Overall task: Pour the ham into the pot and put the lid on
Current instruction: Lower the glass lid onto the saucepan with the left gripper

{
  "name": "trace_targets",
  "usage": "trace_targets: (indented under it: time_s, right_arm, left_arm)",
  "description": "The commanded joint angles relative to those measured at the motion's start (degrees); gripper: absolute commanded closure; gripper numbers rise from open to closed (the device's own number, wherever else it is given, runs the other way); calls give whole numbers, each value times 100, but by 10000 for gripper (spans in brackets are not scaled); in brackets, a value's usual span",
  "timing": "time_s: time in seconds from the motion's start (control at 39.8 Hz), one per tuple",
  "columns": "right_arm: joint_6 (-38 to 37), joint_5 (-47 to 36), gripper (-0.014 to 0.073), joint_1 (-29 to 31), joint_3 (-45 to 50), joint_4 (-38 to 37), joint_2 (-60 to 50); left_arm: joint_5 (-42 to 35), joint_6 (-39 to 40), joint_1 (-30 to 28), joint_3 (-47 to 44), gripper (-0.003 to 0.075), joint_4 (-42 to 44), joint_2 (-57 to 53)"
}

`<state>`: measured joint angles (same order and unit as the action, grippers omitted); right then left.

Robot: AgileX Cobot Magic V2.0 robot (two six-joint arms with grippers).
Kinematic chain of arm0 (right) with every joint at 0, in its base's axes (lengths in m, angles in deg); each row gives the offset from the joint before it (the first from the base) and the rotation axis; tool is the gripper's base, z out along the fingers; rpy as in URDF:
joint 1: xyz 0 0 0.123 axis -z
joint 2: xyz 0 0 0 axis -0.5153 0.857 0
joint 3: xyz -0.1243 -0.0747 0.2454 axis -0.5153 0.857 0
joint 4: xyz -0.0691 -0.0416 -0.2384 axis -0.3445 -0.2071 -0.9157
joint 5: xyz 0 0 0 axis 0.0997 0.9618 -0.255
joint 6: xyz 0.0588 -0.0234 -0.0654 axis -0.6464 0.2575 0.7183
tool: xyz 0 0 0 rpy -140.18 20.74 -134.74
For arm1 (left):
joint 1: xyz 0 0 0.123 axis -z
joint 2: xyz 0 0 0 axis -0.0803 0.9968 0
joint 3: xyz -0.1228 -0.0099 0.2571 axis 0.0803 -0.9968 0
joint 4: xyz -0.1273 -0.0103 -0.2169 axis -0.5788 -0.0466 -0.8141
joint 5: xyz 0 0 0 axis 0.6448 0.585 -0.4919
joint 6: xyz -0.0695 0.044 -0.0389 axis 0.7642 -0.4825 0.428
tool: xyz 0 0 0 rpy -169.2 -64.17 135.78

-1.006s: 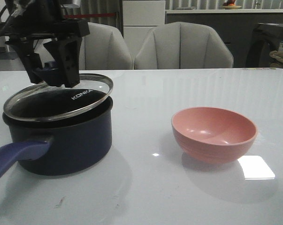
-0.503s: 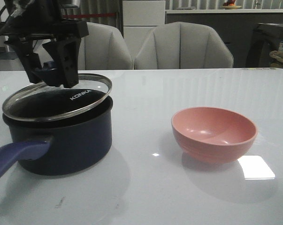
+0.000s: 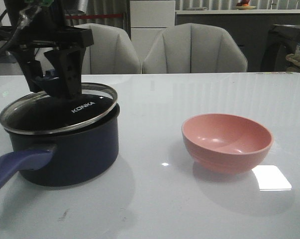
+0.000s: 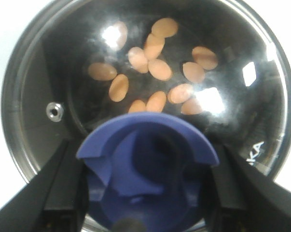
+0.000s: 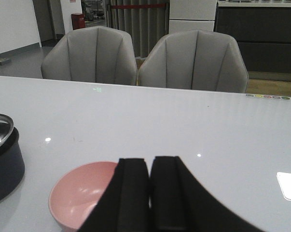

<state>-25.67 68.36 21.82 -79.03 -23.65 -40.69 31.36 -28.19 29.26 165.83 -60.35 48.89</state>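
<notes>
The dark navy pot (image 3: 70,149) with its purple-blue handle (image 3: 15,167) stands at the table's left. My left gripper (image 3: 52,79) is shut on the purple-blue knob (image 4: 147,169) of the glass lid (image 3: 57,109), which lies slightly tilted on the pot's rim, its right side a little higher. Through the lid in the left wrist view, several orange ham pieces (image 4: 155,67) lie on the pot's bottom. My right gripper (image 5: 150,169) is shut and empty, above the table near the pink bowl (image 5: 82,195); it is out of the front view.
The empty pink bowl (image 3: 227,142) stands right of the middle of the white table (image 3: 164,209). Two grey chairs (image 3: 194,50) stand behind the table's far edge. The pot's edge shows in the right wrist view (image 5: 3,164).
My left gripper has lowered the lid and shifted it slightly left, so it lies flatter and closer on the pot's rim. The bowl has not moved.
</notes>
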Motion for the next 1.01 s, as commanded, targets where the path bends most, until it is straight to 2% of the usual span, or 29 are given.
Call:
trace_targets:
  time_s: [0.0,0.08,0.43,0.53,0.68,0.98]
  right_arm:
    - [43,-427,442,1,-165,29,52]
    - [43,-427,442,1,-165,29,52]
    - [43,-427,442,1,-165,29,52]
    - [43,-427,442,1,-165,29,52]
    - [43,-427,442,1,-165,29,52]
    - [43,-427,442,1,-165,29,52]
  left_arm:
    - [266,40,45,157,601,-35,-286]
    - [266,40,45,142,569,-35,-286]
    - [266,40,45,132,295,-35,-275]
    - [266,40,45,132,239,-35,-249]
    - [266,40,45,132,192,-72,-155]
    - [266,40,32,264,176,-91,-233]
